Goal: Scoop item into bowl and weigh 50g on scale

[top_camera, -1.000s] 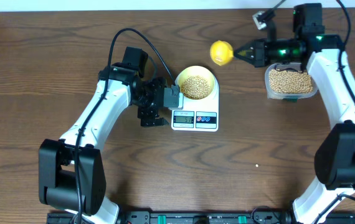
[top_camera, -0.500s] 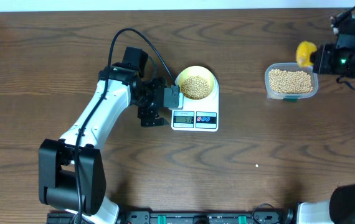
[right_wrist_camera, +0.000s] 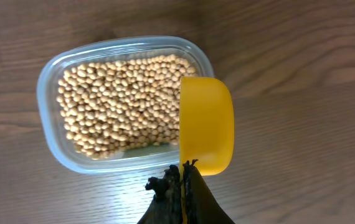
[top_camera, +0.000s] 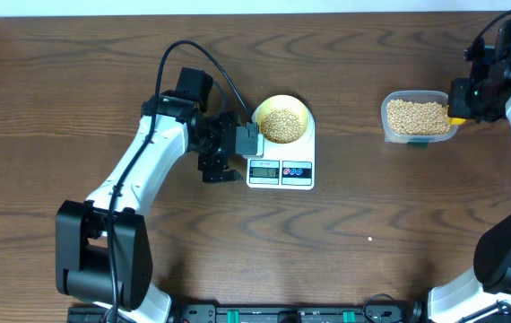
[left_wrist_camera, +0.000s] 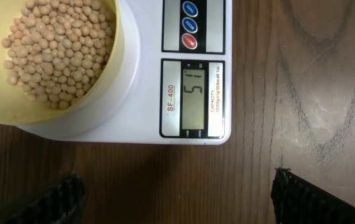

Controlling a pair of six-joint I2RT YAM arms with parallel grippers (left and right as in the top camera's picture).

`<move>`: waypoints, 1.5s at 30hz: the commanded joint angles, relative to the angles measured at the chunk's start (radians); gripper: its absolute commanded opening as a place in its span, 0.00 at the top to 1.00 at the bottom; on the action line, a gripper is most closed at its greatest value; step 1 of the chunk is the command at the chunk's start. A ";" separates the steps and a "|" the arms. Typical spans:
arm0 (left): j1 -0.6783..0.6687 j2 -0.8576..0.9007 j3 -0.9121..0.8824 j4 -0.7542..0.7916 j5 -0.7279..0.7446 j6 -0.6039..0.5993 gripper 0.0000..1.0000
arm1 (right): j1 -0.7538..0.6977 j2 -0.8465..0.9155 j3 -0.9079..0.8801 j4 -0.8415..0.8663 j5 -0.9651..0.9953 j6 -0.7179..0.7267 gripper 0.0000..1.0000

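Note:
The pale yellow bowl [top_camera: 281, 121] stands on the white scale [top_camera: 306, 148] and holds a heap of the tan item [top_camera: 281, 126]. In the left wrist view the bowl [left_wrist_camera: 96, 102] is at top left, and the scale's display [left_wrist_camera: 193, 98] reads 51. My left gripper [top_camera: 235, 154] hovers by the scale's left side, open and empty [left_wrist_camera: 177, 193]. My right gripper [top_camera: 463, 100] is shut on the handle of a yellow scoop [right_wrist_camera: 206, 124]. The scoop hangs over the right edge of the clear container [right_wrist_camera: 121, 106], and no beans show on it.
The clear container [top_camera: 419, 117] at the right is filled with more beans. The left arm's black cable [top_camera: 193, 54] loops above the table behind the arm. Bare wood table [top_camera: 354, 233] lies in front of the scale.
My right arm carried the scoop from beside the bowl across to the container's right edge. The left arm, the bowl and the scale have not moved.

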 commanded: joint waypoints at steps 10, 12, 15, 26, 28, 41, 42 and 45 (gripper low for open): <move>-0.002 0.005 -0.008 -0.005 0.016 0.007 0.02 | 0.121 0.003 -0.001 0.011 0.344 -0.077 0.98; -0.002 0.005 -0.008 -0.005 0.016 0.007 0.02 | 0.126 0.003 -0.001 0.014 0.345 -0.085 0.98; -0.002 0.005 -0.008 -0.005 0.016 0.007 0.02 | 0.134 0.003 -0.001 0.032 0.398 -0.085 0.99; -0.002 0.005 -0.008 -0.005 0.016 0.007 0.03 | 0.235 0.003 0.013 0.187 -0.531 -0.166 0.99; -0.002 0.005 -0.008 -0.005 0.016 0.007 0.02 | 0.274 0.003 0.013 0.239 -0.655 -0.172 0.99; -0.002 0.005 -0.008 -0.005 0.016 0.007 0.02 | 0.569 0.006 0.010 0.266 -0.404 -0.371 0.99; -0.002 0.005 -0.008 -0.005 0.016 0.007 0.02 | 0.592 0.006 0.004 0.263 -0.351 -0.385 0.99; -0.002 0.005 -0.008 -0.005 0.016 0.007 0.02 | 0.625 0.006 -0.011 0.267 -0.309 -0.399 0.99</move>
